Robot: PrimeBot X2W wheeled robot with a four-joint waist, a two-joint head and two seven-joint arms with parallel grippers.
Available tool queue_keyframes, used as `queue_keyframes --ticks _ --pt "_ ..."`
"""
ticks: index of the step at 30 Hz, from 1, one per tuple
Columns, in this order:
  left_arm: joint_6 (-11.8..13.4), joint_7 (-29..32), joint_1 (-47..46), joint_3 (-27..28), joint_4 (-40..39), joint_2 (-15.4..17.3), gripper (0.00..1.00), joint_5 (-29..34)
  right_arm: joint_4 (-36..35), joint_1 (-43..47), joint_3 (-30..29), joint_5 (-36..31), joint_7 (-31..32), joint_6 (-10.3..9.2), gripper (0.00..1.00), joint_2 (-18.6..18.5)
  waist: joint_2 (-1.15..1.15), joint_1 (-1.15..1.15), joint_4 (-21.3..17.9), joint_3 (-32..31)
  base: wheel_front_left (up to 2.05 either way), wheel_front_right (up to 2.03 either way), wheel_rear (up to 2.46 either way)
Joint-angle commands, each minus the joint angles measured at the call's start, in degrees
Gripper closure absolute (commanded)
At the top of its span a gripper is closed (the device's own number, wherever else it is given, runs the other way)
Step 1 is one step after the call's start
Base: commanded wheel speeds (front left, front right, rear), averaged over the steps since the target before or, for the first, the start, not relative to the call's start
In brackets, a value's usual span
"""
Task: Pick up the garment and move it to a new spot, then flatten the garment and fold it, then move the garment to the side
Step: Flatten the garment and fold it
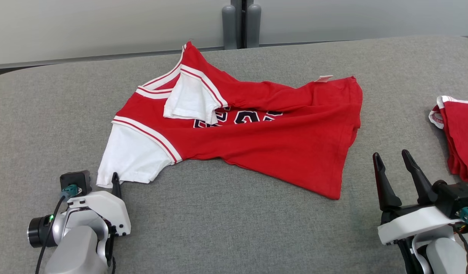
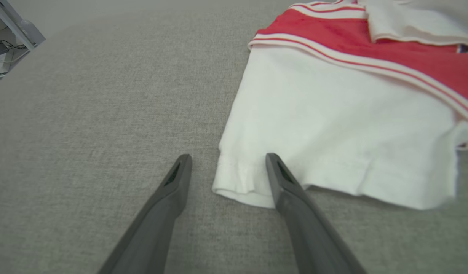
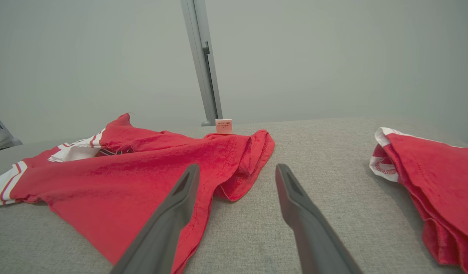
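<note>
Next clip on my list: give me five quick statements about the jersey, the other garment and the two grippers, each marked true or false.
1. The left gripper and right gripper are both open and hold nothing. True.
2. The red jersey lies neatly folded. False: it is spread out and rumpled, with one white sleeve flipped over its chest lettering.
3. A second red garment lies apart from the jersey, on the robot's right. True.
4. The left gripper is at the jersey's red hem. False: it is at the cuff of the other white sleeve.
5. Everything rests on bare wood. False: it is a grey fabric surface.
</note>
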Motion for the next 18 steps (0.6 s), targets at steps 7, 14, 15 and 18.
queue_keyframes --ticks 7,14,15,18 --pt "-3.4 -1.8 -2.3 0.2 2.6 -1.1 1.00 -2.1 2.3 0.2 1.0 0.2 2.3 0.00 0.00 0.2 0.00 0.00 0.8 -0.2 0.00 0.00 0.00" --pt "-5.4 -4.7 -2.6 3.0 -3.3 -1.9 1.00 -4.5 5.2 0.8 3.3 3.6 7.0 0.00 0.00 1.5 0.00 0.00 2.5 -0.9 0.00 0.00 0.00" --pt "-5.5 -4.7 -2.4 3.5 -5.6 -2.0 1.00 -4.5 5.7 0.9 3.4 4.1 7.8 0.00 0.00 1.9 0.00 0.00 2.9 -1.0 0.00 0.00 0.00" --pt "-5.7 -4.7 -0.2 4.9 -11.9 -2.4 1.00 -3.8 7.3 1.0 3.4 6.1 9.9 0.00 0.00 3.1 0.00 0.00 3.8 -1.1 0.00 0.00 0.00"
